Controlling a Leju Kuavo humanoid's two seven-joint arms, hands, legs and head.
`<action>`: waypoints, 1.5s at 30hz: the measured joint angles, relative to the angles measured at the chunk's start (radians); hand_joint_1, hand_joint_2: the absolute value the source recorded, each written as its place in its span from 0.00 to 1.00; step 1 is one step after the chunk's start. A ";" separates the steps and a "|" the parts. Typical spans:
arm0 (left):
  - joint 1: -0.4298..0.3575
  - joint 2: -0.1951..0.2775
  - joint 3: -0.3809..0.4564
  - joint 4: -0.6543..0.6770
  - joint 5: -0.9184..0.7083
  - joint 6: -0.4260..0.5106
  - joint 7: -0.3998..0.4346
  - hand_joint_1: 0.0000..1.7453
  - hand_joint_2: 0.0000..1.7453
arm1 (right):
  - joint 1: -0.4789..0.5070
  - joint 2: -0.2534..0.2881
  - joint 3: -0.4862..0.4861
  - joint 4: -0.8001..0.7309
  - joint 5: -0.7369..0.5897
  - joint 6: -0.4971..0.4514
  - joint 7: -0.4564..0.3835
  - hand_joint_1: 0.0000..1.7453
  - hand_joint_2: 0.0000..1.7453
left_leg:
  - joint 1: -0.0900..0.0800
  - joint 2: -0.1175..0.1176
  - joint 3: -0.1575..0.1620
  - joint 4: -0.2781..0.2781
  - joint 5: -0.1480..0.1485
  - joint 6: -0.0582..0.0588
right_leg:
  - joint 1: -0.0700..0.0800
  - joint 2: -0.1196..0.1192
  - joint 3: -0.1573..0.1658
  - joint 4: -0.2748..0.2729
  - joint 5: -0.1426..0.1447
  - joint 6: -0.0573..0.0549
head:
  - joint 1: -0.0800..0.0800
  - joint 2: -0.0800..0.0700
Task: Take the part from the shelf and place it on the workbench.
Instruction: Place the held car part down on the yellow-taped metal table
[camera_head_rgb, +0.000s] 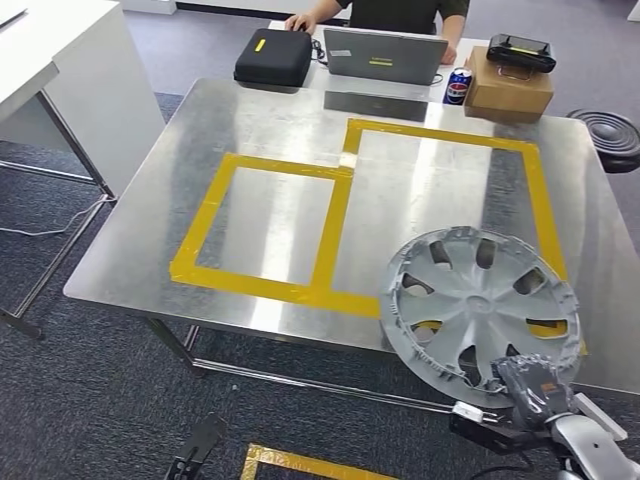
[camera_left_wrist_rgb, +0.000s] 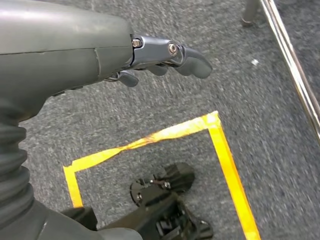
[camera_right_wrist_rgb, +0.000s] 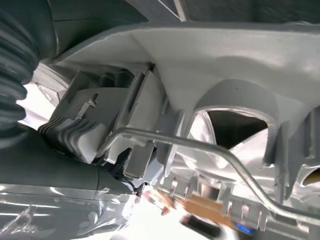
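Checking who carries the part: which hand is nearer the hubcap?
Right. The right hand grips the hubcap at its near rim, over the table edge. The left hand hangs low over the carpet, holding nothing, well away from it.

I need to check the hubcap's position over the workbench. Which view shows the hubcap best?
The head view: the whole hubcap shows over the workbench's near edge, gripped by the right hand. The right wrist view gives a close look at its ribbed underside; the left wrist view looks at carpet.
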 joint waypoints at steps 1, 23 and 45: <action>0.002 -0.004 -0.003 0.000 -0.001 -0.004 -0.007 0.00 1.00 | 0.070 -0.011 -0.052 -0.036 -0.020 -0.002 0.008 1.00 1.00 | 0.000 -0.005 0.000 0.000 -0.001 0.001 | 0.000 -0.005 0.002 0.000 -0.002 0.001 | 0.000 0.000; 0.001 -0.017 -0.027 0.000 0.061 0.032 -0.020 0.00 1.00 | 0.574 0.344 -0.927 -0.586 0.227 0.387 -0.499 1.00 1.00 | -0.002 -0.001 0.005 0.000 -0.009 -0.001 | -0.001 0.002 0.005 0.000 -0.008 0.000 | 0.000 0.000; 0.008 -0.007 -0.027 0.000 0.067 0.049 -0.023 0.00 1.00 | 0.513 0.511 -1.121 -0.673 0.311 0.350 -0.690 1.00 1.00 | -0.002 -0.001 0.005 0.000 -0.010 0.000 | -0.001 0.002 0.005 0.000 -0.009 0.000 | 0.000 0.000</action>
